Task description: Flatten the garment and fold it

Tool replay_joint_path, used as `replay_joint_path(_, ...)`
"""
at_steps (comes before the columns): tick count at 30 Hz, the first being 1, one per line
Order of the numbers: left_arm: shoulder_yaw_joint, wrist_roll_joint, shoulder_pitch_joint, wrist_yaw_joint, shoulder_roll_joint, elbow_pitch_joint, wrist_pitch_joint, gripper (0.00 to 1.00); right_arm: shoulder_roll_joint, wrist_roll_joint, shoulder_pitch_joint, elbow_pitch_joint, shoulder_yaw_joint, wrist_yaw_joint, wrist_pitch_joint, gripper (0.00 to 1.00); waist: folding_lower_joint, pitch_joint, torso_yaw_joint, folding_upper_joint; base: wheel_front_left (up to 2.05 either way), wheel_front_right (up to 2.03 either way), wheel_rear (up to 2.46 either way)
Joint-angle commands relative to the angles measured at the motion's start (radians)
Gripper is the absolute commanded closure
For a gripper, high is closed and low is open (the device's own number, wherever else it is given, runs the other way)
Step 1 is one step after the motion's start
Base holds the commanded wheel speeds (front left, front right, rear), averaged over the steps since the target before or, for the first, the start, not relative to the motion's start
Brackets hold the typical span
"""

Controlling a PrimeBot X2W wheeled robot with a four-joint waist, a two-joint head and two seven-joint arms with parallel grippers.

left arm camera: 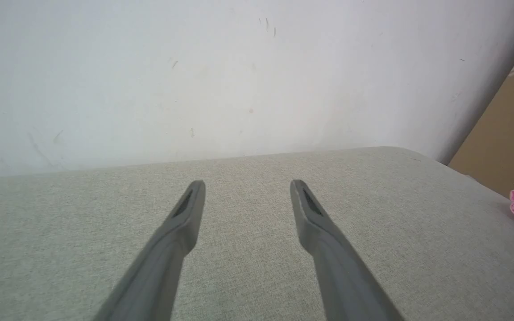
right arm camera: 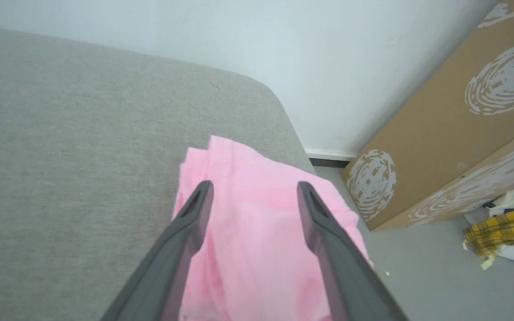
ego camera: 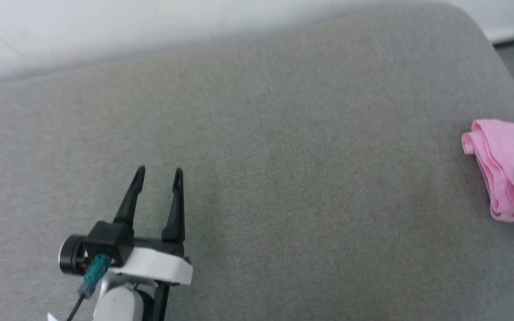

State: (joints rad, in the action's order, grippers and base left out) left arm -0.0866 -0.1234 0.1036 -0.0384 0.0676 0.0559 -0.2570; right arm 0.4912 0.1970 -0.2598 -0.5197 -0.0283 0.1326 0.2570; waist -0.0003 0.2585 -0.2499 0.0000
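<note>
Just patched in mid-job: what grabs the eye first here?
The pink garment lies in a folded bundle at the right edge of the grey padded surface, with the right pincer open over it. The left pincer hovers open above bare grey fabric at the head view's lower left.

The folded pink garment (ego camera: 500, 169) lies at the grey surface's right edge.

The garment (right arm camera: 257, 232) is soft pink cloth, matt and creased. The bench (ego camera: 283, 156) has a grey woven fabric cover, slightly rough. The left gripper (left arm camera: 247, 183) has smooth, matt dark plastic fingers (left arm camera: 183, 218). The box (right arm camera: 440, 133) is matt brown cardboard.
</note>
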Motion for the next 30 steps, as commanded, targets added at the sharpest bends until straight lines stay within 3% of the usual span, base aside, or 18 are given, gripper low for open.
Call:
replay_joint_path(1,0.005,-0.003,-0.013,0.007,-0.002,-0.002,-0.005,0.00,-0.026,-0.007,0.017,0.026,0.002,-0.002,0.005,0.00,0.0003,-0.097,0.058,0.0000,0.00,0.00,0.00)
replay_joint_path(11,0.039,-0.009,-0.078,0.018,-0.004,0.046,-0.005,0.00,-0.251,-0.020,0.151,0.303,0.066,-0.002,-0.021,0.00,0.0003,-0.188,0.168,0.0000,0.00,0.00,0.00)
replay_joint_path(16,0.080,-0.001,-0.115,0.027,0.024,0.076,-0.005,0.00,-0.336,-0.033,0.225,0.426,0.066,-0.002,-0.045,0.00,0.0003,-0.223,0.208,0.0000,0.00,0.00,0.00)
replay_joint_path(23,0.124,-0.021,-0.141,0.012,0.041,0.077,-0.005,0.00,-0.390,-0.076,0.323,0.546,0.040,-0.002,-0.094,0.00,0.0003,-0.234,0.225,0.0000,0.00,0.00,0.00)
replay_joint_path(30,0.131,-0.021,-0.151,-0.011,0.040,0.078,-0.005,0.00,-0.414,-0.084,0.366,0.560,0.030,-0.002,-0.117,0.00,0.0003,-0.238,0.228,0.0000,0.00,0.00,0.00)
